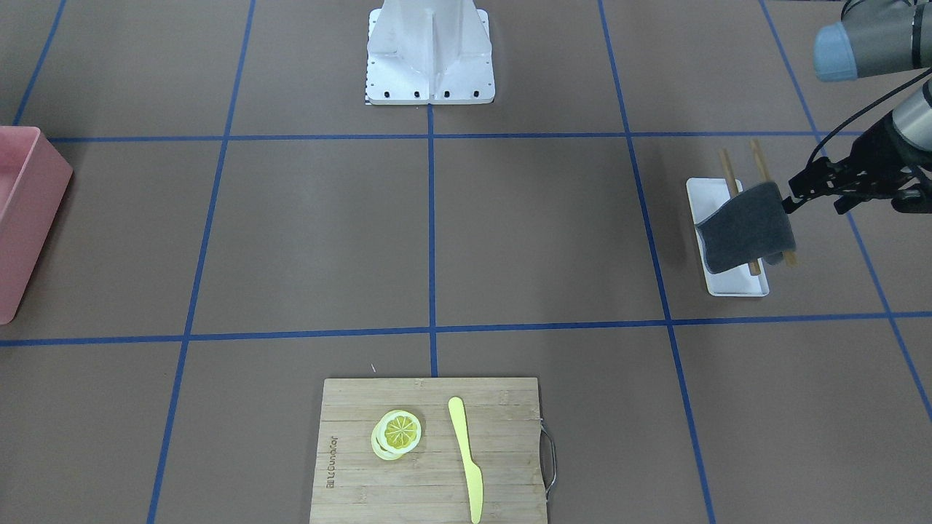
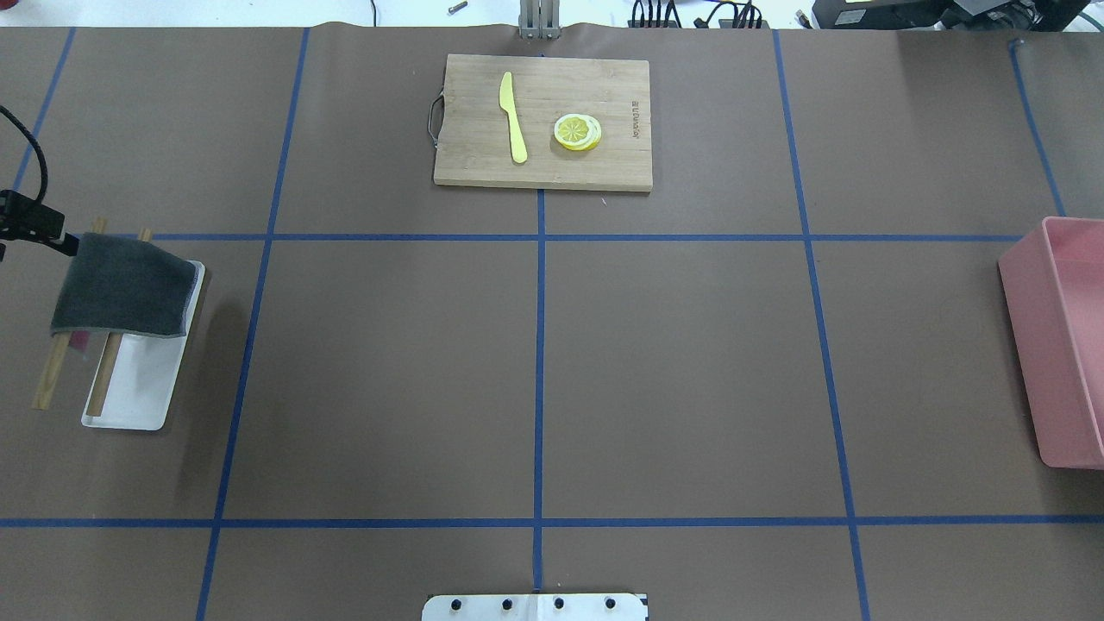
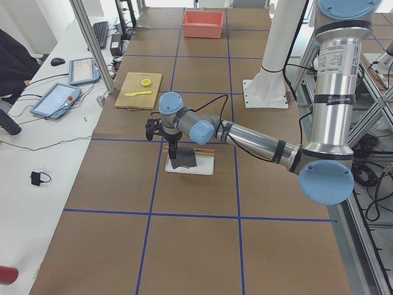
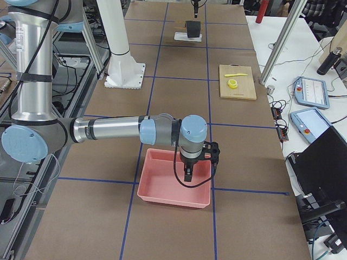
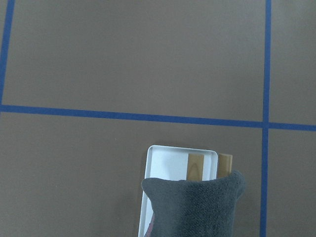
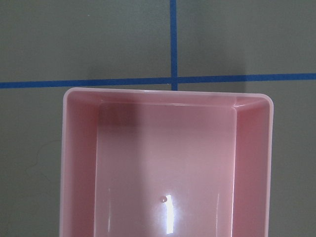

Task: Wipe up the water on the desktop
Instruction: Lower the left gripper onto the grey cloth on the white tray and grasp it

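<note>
My left gripper (image 1: 790, 196) is open at one edge of a dark grey cloth (image 1: 746, 229). The cloth rests on wooden sticks over a white tray (image 1: 739, 287) at the desktop's left end. The overhead view shows the gripper (image 2: 52, 233), the cloth (image 2: 125, 285) and the tray (image 2: 138, 388). The cloth fills the bottom of the left wrist view (image 5: 197, 207). The brown desktop (image 1: 510, 233) with blue tape lines shows no water I can make out. My right gripper (image 4: 188, 176) hangs over a pink bin (image 4: 162, 192); I cannot tell if it is open.
Two wooden sticks (image 2: 52, 375) lie across the tray under the cloth. A bamboo cutting board (image 1: 378, 480) with a yellow knife (image 1: 466, 458) and lemon slices (image 1: 398, 433) sits at the far middle edge. The pink bin (image 2: 1065, 345) stands at the right end. The white robot base (image 1: 429, 51) stands at the near middle.
</note>
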